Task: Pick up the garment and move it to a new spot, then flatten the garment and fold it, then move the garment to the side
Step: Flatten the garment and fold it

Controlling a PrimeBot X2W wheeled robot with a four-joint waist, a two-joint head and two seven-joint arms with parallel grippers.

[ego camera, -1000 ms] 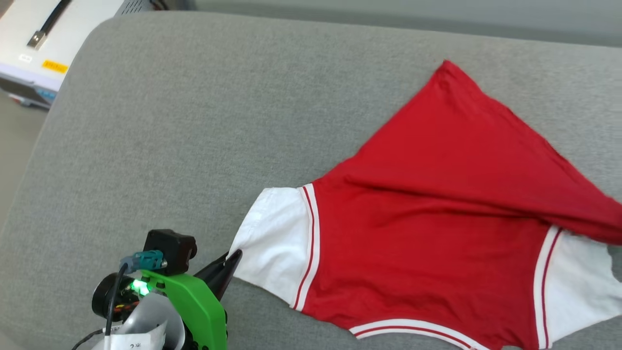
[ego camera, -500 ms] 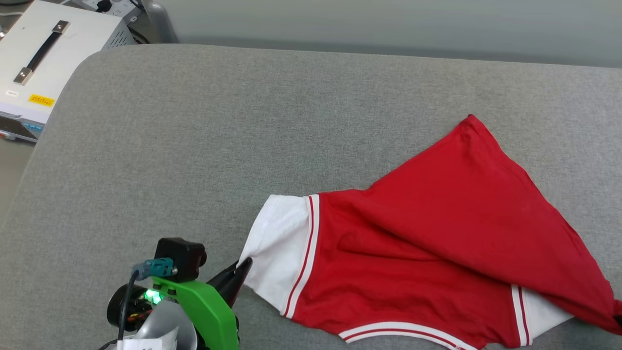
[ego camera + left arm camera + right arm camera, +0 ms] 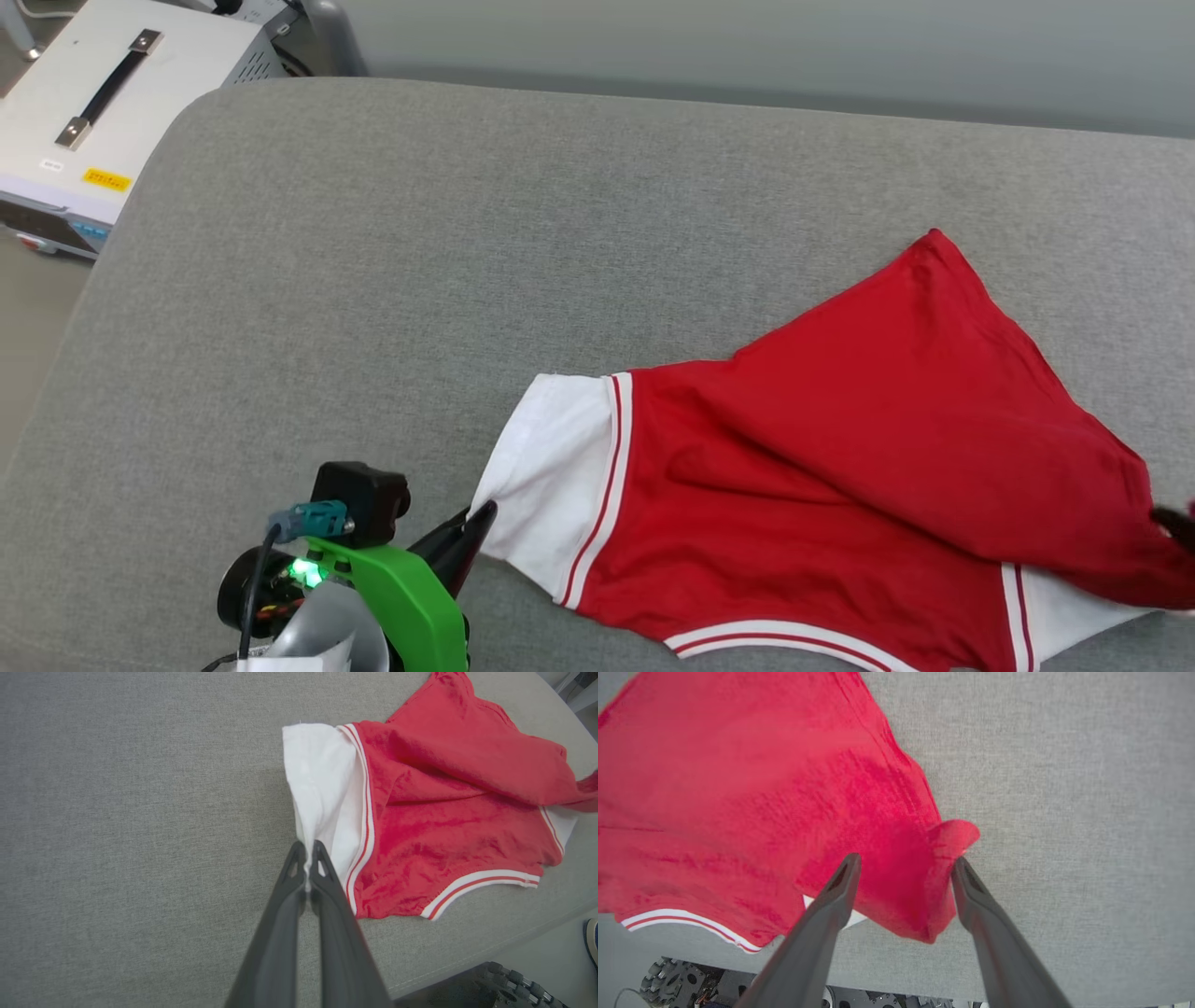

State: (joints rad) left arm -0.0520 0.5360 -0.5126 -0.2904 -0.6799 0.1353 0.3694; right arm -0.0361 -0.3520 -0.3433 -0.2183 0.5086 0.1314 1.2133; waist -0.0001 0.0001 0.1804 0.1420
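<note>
Flattening step, by appearance. Garment (image 3: pixel 822 485) lies half-doubled on grey cushioned surface (image 3: pixel 420 280), right of centre in head view. Left gripper (image 3: pixel 307 858): fingers shut, pinching white sleeve (image 3: pixel 322 779) edge. Right gripper (image 3: pixel 906 868): fingers spread wide, straddling bunched red corner (image 3: pixel 952 835), gripping nothing. Advice: anchor sleeve, grip corner, draw outward, low and taut.

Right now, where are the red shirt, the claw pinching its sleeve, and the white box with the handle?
red shirt (image 3: pixel 822 485), head view, on its red body.
left gripper (image 3: pixel 307 848), left wrist view, between its fingertips, shut on the shirt.
white box (image 3: pixel 168 89), head view, on its flat top.
</note>
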